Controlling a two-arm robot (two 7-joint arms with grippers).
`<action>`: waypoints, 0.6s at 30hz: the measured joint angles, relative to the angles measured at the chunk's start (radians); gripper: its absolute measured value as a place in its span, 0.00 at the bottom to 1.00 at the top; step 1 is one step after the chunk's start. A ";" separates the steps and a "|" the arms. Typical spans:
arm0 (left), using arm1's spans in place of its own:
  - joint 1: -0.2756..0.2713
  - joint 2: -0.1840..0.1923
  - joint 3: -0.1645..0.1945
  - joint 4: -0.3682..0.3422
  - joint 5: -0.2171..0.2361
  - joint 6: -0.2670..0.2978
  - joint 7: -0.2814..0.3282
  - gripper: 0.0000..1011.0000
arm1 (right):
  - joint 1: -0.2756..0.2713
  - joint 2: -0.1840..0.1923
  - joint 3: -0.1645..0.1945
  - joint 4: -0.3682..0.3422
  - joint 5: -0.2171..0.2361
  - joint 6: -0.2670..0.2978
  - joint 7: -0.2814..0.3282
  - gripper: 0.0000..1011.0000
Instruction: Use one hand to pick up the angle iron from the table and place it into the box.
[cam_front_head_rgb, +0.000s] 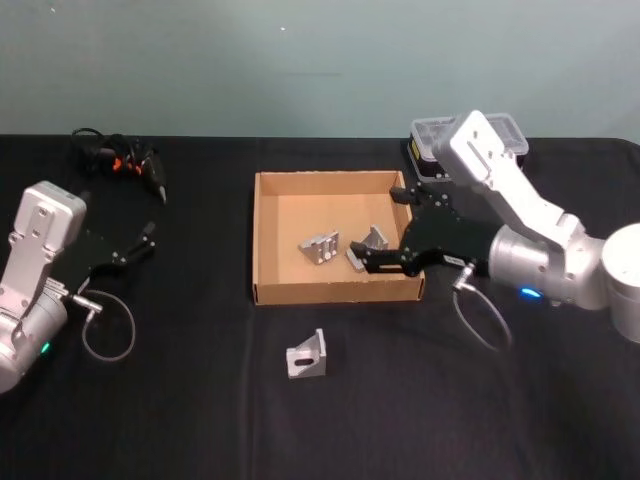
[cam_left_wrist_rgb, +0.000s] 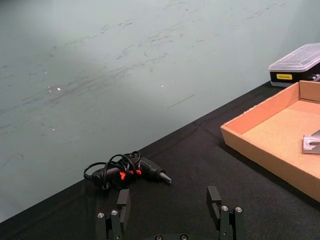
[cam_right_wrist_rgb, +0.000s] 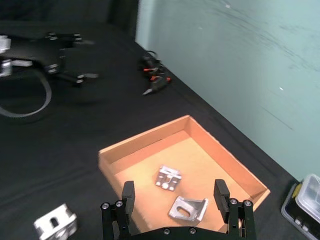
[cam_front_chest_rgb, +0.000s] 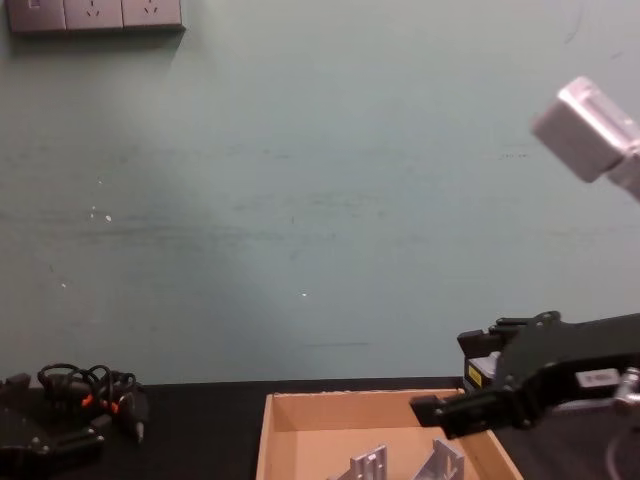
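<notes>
The cardboard box (cam_front_head_rgb: 335, 292) sits mid-table with two silver angle irons in it, one at the left (cam_front_head_rgb: 320, 248) and one at the right (cam_front_head_rgb: 362, 254). A third angle iron (cam_front_head_rgb: 306, 355) stands on the black table (cam_front_head_rgb: 200, 400) in front of the box. My right gripper (cam_front_head_rgb: 385, 230) hovers open over the box's right half, above the right-hand iron (cam_right_wrist_rgb: 188, 209), with nothing between its fingers (cam_right_wrist_rgb: 128, 192). From the chest view it (cam_front_chest_rgb: 440, 412) hangs just above the box (cam_front_chest_rgb: 350, 412). My left gripper (cam_front_head_rgb: 140, 245) rests open at the table's left, empty.
A clear-lidded black case (cam_front_head_rgb: 432, 140) stands behind the right arm at the back right. A bundle of black cable with orange marks (cam_front_head_rgb: 120, 160) lies at the back left. Bare tabletop lies in front of the box, around the loose angle iron (cam_right_wrist_rgb: 55, 227).
</notes>
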 joint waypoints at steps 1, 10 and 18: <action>0.000 0.000 0.000 0.000 0.000 0.000 0.000 0.99 | 0.000 0.000 0.000 0.000 0.000 0.000 0.000 0.99; 0.000 0.000 0.000 0.000 0.000 0.000 0.000 0.99 | 0.007 0.115 -0.034 -0.030 0.042 -0.075 0.148 0.99; 0.000 0.000 0.000 0.000 0.000 0.000 0.000 0.99 | 0.046 0.180 -0.113 -0.012 0.033 -0.126 0.266 0.99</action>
